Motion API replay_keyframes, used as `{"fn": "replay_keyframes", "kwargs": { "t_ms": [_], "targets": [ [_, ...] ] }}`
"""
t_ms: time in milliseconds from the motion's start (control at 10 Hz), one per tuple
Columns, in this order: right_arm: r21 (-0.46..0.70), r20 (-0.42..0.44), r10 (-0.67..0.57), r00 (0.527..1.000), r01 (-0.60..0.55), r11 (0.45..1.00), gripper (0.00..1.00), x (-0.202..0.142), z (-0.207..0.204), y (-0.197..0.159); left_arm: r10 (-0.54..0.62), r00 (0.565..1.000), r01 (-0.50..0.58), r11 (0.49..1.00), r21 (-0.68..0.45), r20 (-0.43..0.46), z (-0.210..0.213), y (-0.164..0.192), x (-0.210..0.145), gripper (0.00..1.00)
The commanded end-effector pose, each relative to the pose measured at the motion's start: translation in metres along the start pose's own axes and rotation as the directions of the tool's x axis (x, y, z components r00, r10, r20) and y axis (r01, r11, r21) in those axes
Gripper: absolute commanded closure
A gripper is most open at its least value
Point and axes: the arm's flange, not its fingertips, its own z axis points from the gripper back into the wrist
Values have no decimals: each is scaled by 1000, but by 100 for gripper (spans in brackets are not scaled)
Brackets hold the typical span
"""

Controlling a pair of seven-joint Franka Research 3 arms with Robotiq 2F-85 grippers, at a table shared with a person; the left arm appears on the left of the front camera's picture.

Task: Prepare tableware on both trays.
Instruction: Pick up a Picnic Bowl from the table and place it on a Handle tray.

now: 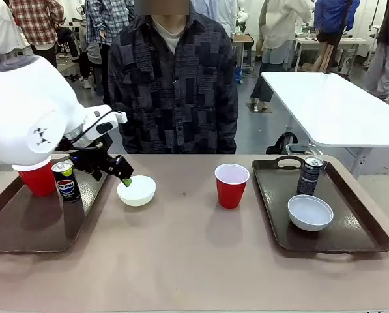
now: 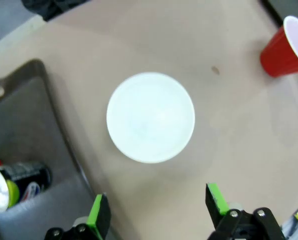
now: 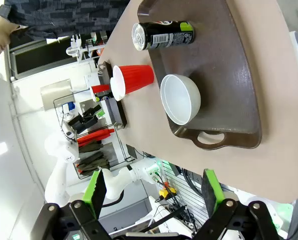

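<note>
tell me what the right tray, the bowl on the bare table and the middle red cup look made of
Right tray: likely moulded plastic, dark brown, semi-gloss, with soft reflections and a rounded rim.
Bowl: smooth white, plastic or ceramic, unclear.
Red cup: probably thin plastic, shiny red outside, white inside.

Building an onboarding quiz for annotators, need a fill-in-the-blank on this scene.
1. The right tray holds a bowl and a ____.
2. The open left gripper is at the other bowl, which sits on the ____.
3. The Pepsi can stands on the left tray beside a red ____.
Missing: can; table; cup.
</note>
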Motion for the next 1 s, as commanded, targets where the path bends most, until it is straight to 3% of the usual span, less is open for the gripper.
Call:
{"fn": "replay_keyframes", "kwargs": {
  "t_ms": [0,400,500,900],
  "targets": [
    [4,1,-1,1000,1,1000,0,-2,-1,-1,37,998,-40,997,60,42,-18,-8,21,0],
    [4,1,-1,1000,1,1000,0,-2,-1,-1,143,988,-154,952,265,63,-32,-13,28,0],
    [4,1,-1,1000,1,1000,0,-2,-1,-1,36,998,-41,995,94,52,-31,5,24,0],
    [4,1,-1,1000,1,1000,0,-2,-1,-1,36,998,-41,995,94,52,-31,5,24,0]
  ]
}}
